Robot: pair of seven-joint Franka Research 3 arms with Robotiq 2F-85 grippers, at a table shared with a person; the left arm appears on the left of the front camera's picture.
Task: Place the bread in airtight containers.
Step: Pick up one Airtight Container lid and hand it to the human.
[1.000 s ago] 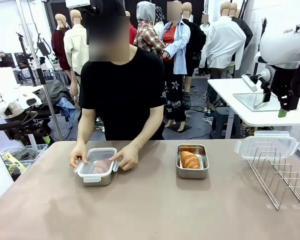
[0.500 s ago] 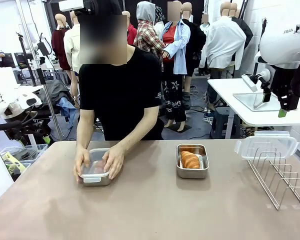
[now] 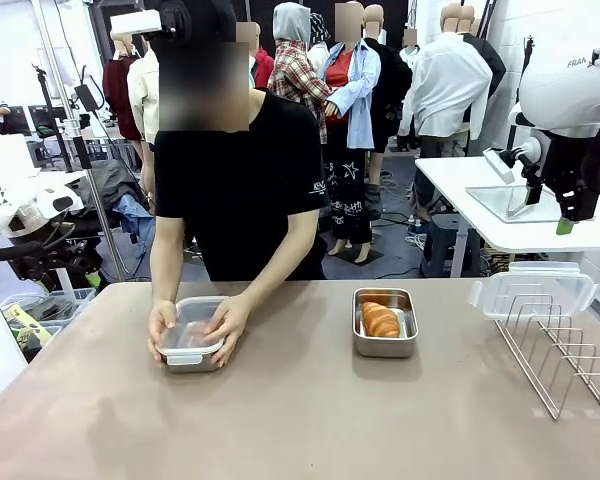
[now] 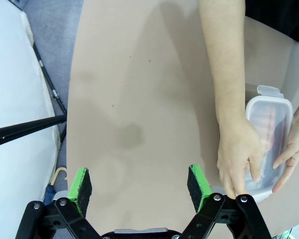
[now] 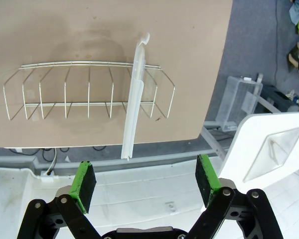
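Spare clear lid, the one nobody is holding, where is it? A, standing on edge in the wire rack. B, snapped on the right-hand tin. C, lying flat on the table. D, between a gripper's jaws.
A: the spare clear lid stands on edge in a slot of the wire rack, and the tin beside it has its croissant uncovered.

The left hand (image 4: 138, 180) hangs with jaws spread wide — empty; the right hand (image 5: 144, 173) — the same.
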